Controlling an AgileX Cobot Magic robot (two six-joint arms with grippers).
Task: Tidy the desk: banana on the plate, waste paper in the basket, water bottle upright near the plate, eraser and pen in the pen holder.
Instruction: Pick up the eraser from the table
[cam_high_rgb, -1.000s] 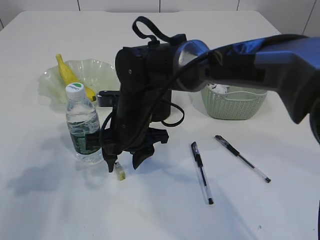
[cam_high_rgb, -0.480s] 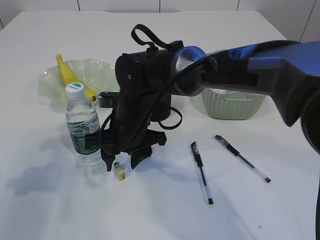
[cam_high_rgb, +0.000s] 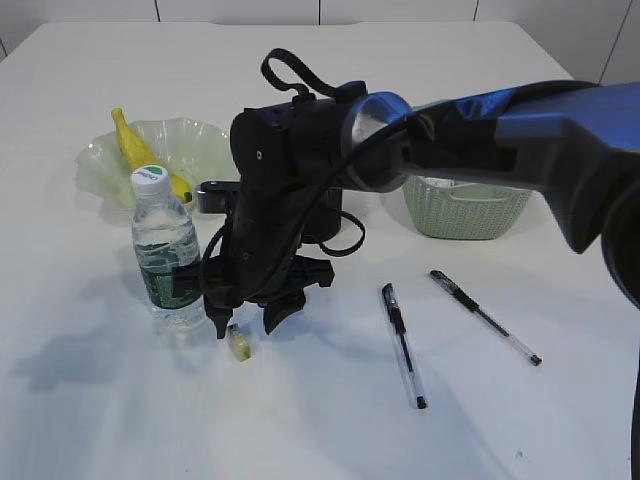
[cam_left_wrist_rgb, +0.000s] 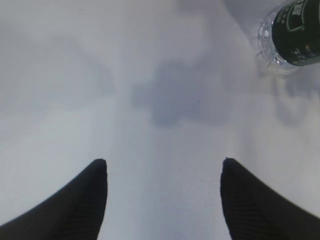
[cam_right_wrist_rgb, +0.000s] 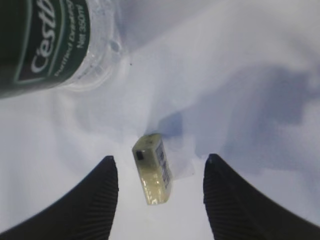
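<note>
Right gripper — jaws spread wide — straddles the eraser lying on the table, lower centre of the wrist frame, untouched. Water bottle stands upright just left. Left gripper — wider still, holding nothing.

eraser right of bottle, banana on plate

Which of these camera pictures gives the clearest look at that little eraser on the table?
The right wrist view: the eraser lies large between the open claw tips. The exterior view shows it small; the left wrist view misses it.
</note>
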